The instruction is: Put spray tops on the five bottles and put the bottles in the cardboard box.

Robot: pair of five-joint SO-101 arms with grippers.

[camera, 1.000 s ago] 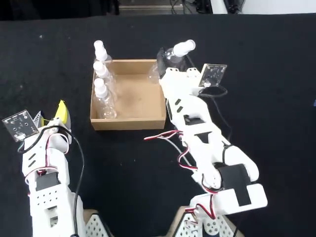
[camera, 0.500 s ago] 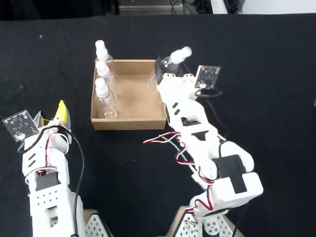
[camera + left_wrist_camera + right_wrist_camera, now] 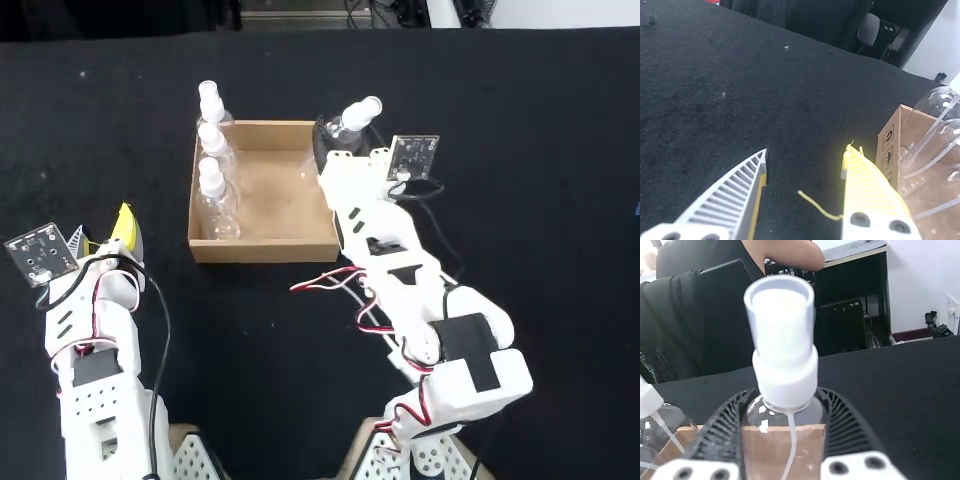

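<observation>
A brown cardboard box [image 3: 270,245] sits on the black table, with three clear bottles with white spray tops [image 3: 213,185] standing along its left wall. My right gripper [image 3: 330,140] is shut on a fourth clear bottle with a white spray top [image 3: 358,112], held tilted over the box's far right corner; the bottle [image 3: 785,390] sits between the black fingers [image 3: 720,430]. My left gripper [image 3: 115,230] rests near the table's left side, open, its grey and yellow fingers [image 3: 867,185] holding nothing. The box [image 3: 892,145] with bottles [image 3: 940,150] lies beside it.
The black table [image 3: 520,150] spreads wide to the right of and behind the box. Red and white wires [image 3: 335,278] trail from the right arm in front of the box. Chairs and a desk stand in the room behind [image 3: 850,315].
The right arm has lowered its bottle a little, keeping it over the box's right corner. The box has shifted slightly. The left arm has stayed still.
</observation>
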